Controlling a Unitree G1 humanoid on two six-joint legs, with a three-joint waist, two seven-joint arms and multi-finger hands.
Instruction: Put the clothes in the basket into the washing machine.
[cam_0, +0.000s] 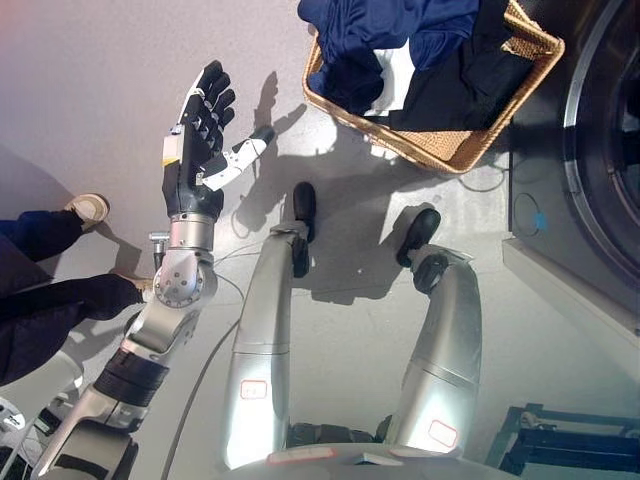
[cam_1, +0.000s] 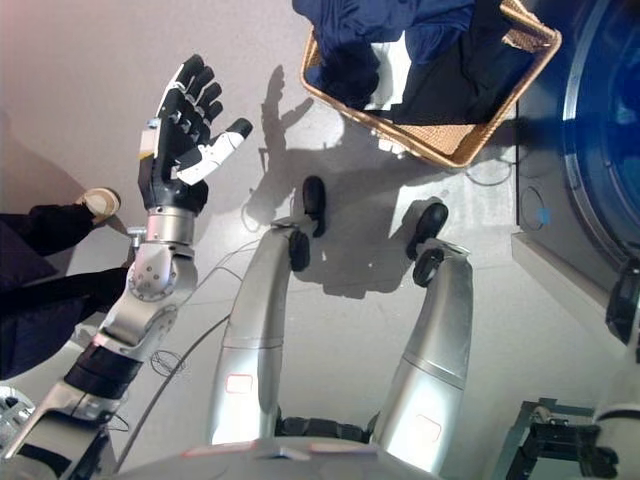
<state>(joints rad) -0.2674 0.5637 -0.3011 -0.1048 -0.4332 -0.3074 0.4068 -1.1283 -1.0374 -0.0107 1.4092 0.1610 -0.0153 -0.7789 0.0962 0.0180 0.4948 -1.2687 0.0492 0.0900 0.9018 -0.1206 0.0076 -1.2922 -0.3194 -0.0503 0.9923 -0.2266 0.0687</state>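
Grey floor (cam_0: 90, 90), washing machine (cam_0: 600, 140) and basket (cam_0: 450, 145) of clothes (cam_0: 400, 40) cut off, left hand (cam_0: 200, 130) spread, empty.

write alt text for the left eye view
The left robot hand is raised open and empty over the floor, well left of a wicker basket holding dark blue and black clothes; the washing machine stands at right.

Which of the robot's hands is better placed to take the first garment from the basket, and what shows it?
Probably the left. The left hand is raised with fingers spread, holding nothing, on the left of the wicker basket of dark clothes. The right hand is not identifiable in either view.
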